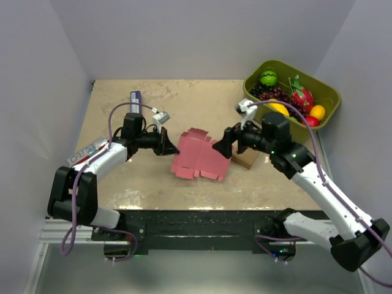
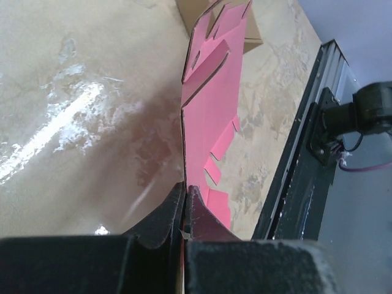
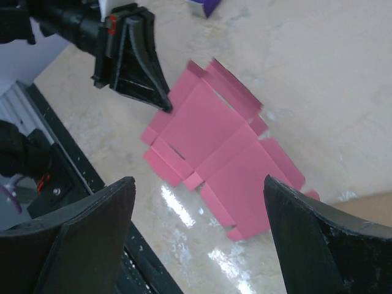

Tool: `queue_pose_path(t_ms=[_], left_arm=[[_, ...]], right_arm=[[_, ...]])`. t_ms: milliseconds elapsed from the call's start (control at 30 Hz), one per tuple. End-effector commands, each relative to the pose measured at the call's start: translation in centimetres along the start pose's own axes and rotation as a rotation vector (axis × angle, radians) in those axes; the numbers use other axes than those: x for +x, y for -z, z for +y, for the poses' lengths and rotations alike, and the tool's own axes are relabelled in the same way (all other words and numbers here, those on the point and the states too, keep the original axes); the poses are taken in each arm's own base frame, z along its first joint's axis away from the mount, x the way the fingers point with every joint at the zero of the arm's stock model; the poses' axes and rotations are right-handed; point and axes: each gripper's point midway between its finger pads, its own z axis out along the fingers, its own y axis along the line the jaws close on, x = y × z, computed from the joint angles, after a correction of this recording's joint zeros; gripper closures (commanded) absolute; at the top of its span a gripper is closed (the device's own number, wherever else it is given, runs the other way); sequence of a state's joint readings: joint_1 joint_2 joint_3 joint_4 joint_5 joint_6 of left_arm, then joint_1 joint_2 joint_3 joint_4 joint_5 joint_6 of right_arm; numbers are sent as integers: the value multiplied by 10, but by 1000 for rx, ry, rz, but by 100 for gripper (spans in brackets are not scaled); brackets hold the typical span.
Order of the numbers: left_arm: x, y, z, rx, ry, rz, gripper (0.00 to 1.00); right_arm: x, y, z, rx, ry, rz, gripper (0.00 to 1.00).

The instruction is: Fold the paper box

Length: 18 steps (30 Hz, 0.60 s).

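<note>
The paper box (image 1: 199,156) is a flat pink die-cut sheet with tabs, held up mid-table. My left gripper (image 1: 172,147) is shut on the sheet's left edge. In the left wrist view its fingertips (image 2: 185,191) pinch the thin card, and the sheet (image 2: 208,110) runs away from them, lifted on edge. My right gripper (image 1: 219,147) hovers over the sheet's right side, open and touching nothing. In the right wrist view its wide-apart fingers (image 3: 199,180) frame the sheet (image 3: 214,135), with the left gripper (image 3: 164,104) at the sheet's far corner.
A brown cardboard box (image 1: 245,158) sits just right of the sheet, under the right arm. A green bin (image 1: 326,92) of toy fruit stands at the back right. A purple packet (image 1: 135,98) lies at the back left, a red-and-white packet (image 1: 86,153) by the left arm.
</note>
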<state>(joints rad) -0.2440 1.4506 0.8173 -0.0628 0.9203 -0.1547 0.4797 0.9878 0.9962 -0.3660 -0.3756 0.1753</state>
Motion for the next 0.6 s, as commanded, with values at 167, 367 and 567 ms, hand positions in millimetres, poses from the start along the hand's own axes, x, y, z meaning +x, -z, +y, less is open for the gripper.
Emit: queue_pose_path(t_ms=[167, 367, 567], left_arm=[[4, 15, -42, 147, -103, 30, 100], [4, 16, -51, 177, -117, 26, 100], [4, 18, -60, 195, -143, 20, 100]], right_arm=[[-12, -47, 13, 84, 227, 94, 19], [-7, -79, 17, 118, 351, 187, 24], [-16, -84, 11, 165, 424, 211, 26]])
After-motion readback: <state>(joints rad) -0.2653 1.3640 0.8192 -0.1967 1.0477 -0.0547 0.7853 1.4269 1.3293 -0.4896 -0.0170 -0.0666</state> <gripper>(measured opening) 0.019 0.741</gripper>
